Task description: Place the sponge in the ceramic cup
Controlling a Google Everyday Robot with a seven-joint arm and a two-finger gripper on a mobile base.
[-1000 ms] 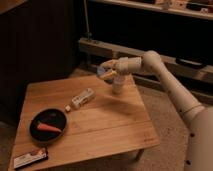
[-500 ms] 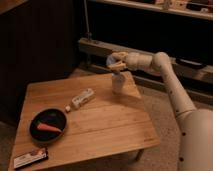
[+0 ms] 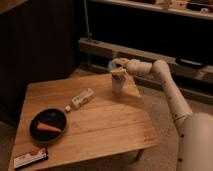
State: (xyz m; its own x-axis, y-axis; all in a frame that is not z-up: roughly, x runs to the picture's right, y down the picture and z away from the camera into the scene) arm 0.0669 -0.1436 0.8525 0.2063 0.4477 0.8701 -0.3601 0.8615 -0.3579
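Note:
The pale ceramic cup (image 3: 118, 85) stands upright near the far right edge of the wooden table (image 3: 100, 130). My gripper (image 3: 117, 67) hangs directly over the cup's mouth, reaching in from the right on the white arm. A small bluish sponge (image 3: 111, 64) shows at the gripper's tip, with the gripper shut on it, just above the cup's rim. Part of the sponge is hidden by the fingers.
A white-and-tan tube package (image 3: 82, 98) lies left of the cup. A black pan (image 3: 36, 131) holding a carrot (image 3: 49, 127) sits at the table's left, and a flat packet (image 3: 31, 157) lies at the front left corner. A low dark shelf (image 3: 150, 52) runs behind the table.
The gripper has carried the sponge rightward from beside the cup to directly over it, then dropped slightly toward the rim. Nothing else has moved.

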